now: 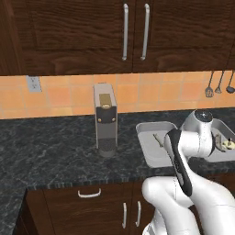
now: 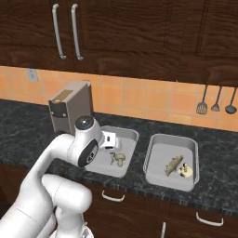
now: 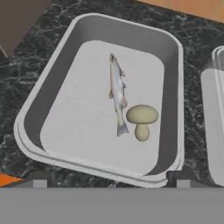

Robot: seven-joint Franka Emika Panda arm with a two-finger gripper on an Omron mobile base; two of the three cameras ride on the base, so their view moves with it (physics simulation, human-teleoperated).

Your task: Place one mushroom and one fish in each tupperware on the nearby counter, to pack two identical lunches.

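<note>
- Trays: left tray [image 2: 111,151] and right tray [image 2: 172,162] sit side by side near the counter [image 2: 218,153] front edge.
- Each holds one fish [image 3: 117,100] and one mushroom [image 3: 141,119]; packing looks complete.
- Gripper [image 3: 111,186] hovers over the left tray, jaws spread wide, grasping nothing.
- Fish is likely light, thin and slippery: pinch mid-body. Mushroom is small and round: take the cap.
- No readable writing anywhere, including the coffee machine [image 1: 105,120].
</note>
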